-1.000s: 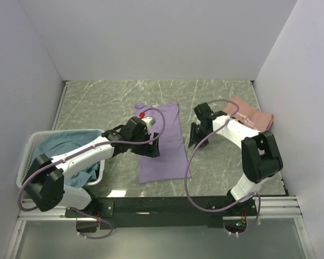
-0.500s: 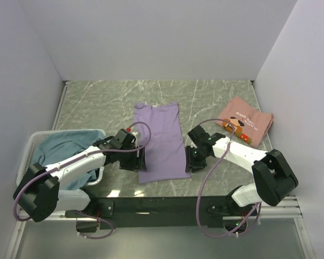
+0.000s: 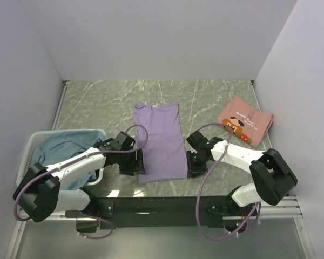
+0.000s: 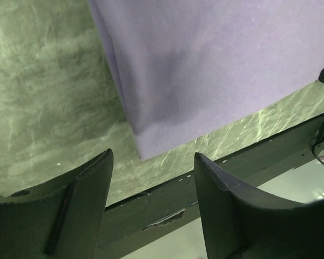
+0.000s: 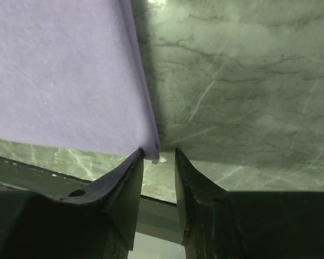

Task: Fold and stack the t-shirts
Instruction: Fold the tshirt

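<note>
Lavender shirt (image 3: 159, 143) runs lengthwise away from me; 2 near hem corners just ahead. My left jaws spread wide, empty; right jaws barely parted at corner, ungripped.

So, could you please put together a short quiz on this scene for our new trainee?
1. True or false: the teal-blue cloth t-shirt lies in the white slatted plastic basket.
2. Which shirt lies spread flat right beside the left end effector? A) a salmon-pink printed one; B) the plain lavender-purple cloth t-shirt; C) a red one.
3. Fill in the blank: in the left wrist view, the left end effector's fingers stand ___ (open or shut).

Key: 1 true; 2 B; 3 open.
</note>
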Controlling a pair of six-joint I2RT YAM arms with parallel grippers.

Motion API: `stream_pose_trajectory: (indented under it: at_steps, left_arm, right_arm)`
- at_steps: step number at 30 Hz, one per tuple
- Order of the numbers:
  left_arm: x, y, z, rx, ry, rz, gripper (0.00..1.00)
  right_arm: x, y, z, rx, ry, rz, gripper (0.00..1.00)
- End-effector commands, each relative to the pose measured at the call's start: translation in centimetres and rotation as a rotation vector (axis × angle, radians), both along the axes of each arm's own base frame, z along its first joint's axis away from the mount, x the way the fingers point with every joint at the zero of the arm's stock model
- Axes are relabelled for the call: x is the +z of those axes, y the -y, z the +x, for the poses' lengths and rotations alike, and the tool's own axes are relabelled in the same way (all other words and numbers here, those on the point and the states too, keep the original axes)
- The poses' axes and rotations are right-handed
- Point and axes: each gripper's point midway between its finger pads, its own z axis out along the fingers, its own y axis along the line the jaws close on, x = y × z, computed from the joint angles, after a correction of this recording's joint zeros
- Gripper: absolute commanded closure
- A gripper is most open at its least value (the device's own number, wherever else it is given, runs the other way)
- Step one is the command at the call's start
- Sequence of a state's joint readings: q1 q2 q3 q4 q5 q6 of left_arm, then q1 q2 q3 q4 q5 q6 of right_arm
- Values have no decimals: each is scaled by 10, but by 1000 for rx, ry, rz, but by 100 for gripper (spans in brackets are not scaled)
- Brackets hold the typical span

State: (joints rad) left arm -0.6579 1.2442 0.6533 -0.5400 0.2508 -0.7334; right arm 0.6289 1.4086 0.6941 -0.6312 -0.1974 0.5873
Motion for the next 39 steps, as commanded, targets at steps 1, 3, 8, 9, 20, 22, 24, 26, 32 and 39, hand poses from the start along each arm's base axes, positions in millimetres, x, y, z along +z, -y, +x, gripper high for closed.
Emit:
stream_pose_trajectory:
  at_steps: [1,3,8,9,20,22,24,26,32,39]
  left_arm:
    - [4,2,-3,21,-19,-24,33]
    - [3,2,-6,24,-32,-23,33]
    - [-8,-3,-17,37,-78,3,34]
    - [-12,-5,-20,40,-94,18,35]
    - [-28,3,-36,26,-130,77,47]
    - [-29,2,-33,34,-119,86,48]
    - [-31,0,-30,43,-108,105,51]
    - [-33,0,-27,45,-104,118,53]
    - [-40,1,-19,48,-94,148,66]
    - [-40,-2,-17,65,-82,160,83]
  right_arm:
    - [-10,1,-1,-6,-5,-10,64]
    - [-12,0,0,-3,2,-4,67]
    - [-15,-3,-1,13,-10,8,77]
    - [-16,-2,-2,15,-14,9,79]
    - [-19,2,-9,31,-29,0,86]
    - [-19,2,-9,34,-28,0,86]
    - [-19,3,-10,38,-27,0,86]
    - [-18,3,-9,38,-24,0,86]
    - [-18,3,-8,41,-20,0,86]
    - [-17,3,-9,41,-20,2,86]
